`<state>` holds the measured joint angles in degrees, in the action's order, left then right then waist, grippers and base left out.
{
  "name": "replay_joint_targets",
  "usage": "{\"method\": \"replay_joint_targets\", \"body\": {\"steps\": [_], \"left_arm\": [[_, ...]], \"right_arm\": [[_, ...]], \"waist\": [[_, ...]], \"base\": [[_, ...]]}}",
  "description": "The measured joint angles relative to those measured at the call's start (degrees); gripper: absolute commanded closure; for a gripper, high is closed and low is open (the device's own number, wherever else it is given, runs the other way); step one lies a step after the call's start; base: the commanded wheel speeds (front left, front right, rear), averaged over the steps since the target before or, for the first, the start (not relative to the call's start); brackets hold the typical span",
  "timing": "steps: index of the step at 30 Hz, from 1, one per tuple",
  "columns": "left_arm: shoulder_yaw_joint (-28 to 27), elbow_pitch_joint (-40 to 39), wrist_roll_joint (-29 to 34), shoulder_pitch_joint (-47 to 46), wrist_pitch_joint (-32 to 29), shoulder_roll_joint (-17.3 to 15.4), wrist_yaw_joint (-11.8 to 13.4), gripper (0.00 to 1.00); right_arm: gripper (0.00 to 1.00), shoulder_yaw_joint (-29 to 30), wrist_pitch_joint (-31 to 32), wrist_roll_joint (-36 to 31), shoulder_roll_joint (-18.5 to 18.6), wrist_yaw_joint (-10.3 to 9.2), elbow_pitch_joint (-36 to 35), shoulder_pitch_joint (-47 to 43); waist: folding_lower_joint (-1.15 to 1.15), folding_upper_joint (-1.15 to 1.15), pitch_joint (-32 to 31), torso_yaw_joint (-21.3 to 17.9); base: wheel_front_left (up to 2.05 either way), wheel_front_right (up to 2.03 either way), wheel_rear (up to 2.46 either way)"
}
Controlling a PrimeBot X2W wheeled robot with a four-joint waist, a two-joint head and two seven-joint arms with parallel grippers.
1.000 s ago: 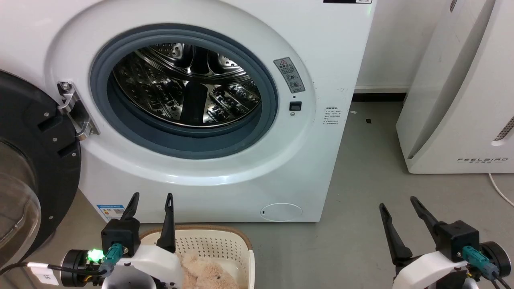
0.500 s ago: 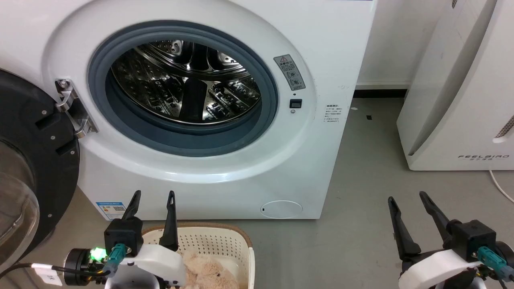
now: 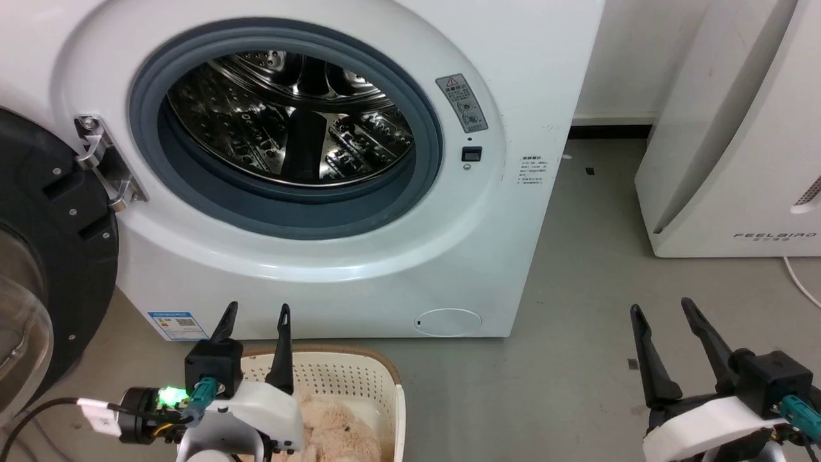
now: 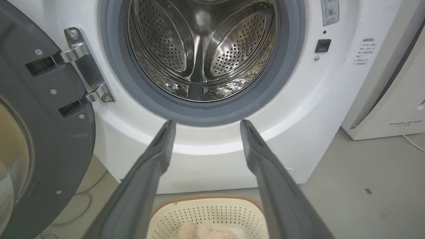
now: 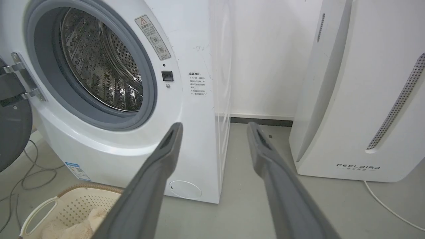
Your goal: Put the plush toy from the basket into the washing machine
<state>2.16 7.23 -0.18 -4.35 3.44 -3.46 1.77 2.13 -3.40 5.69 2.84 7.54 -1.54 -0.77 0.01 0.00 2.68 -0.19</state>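
Note:
The washing machine (image 3: 513, 96) stands in front of me with its black-framed door (image 3: 58, 256) swung open to the left and its steel drum (image 3: 288, 122) empty. Below the porthole, on the floor, sits the cream basket (image 3: 359, 378) with the beige plush toy (image 3: 333, 430) lying in it. My left gripper (image 3: 255, 311) is open, hovering over the basket's left part with its fingers aimed at the machine (image 4: 332, 99). In the left wrist view this gripper (image 4: 206, 122) is above the basket (image 4: 206, 212) and toy (image 4: 202, 230). My right gripper (image 3: 661, 307) is open and empty over bare floor to the right.
A white FEELBIRD appliance (image 3: 737, 160) stands right of the machine, with a white cable (image 5: 382, 202) on the floor by it. Cables (image 5: 30, 172) lie under the open door. Grey floor (image 3: 577, 289) lies between the machine and the appliance.
The whole head view has shifted, with the machine sliding up in the picture, so the camera moved. The right gripper has drifted slightly right. Both grippers stay open.

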Motion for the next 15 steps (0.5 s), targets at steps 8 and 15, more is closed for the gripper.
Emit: {"method": "replay_joint_targets", "body": {"steps": [8,15], "left_arm": [[1.3,7.0,0.1,-3.3,0.8,-1.0,-0.9,0.0],[3.1,15.8,0.5,-7.6,1.6,-1.9,-2.3,0.0]], "right_arm": [[0.0,0.5,-0.9,1.6,0.0,0.0,-0.5,1.3],[0.0,0.7,-1.8,3.0,0.0,0.0,-1.3,2.5]], "waist": [[0.0,0.0,2.0,-0.7],[0.0,0.0,4.6,-1.4]], "base": [[0.0,0.0,0.0],[0.0,0.0,0.0]]}}
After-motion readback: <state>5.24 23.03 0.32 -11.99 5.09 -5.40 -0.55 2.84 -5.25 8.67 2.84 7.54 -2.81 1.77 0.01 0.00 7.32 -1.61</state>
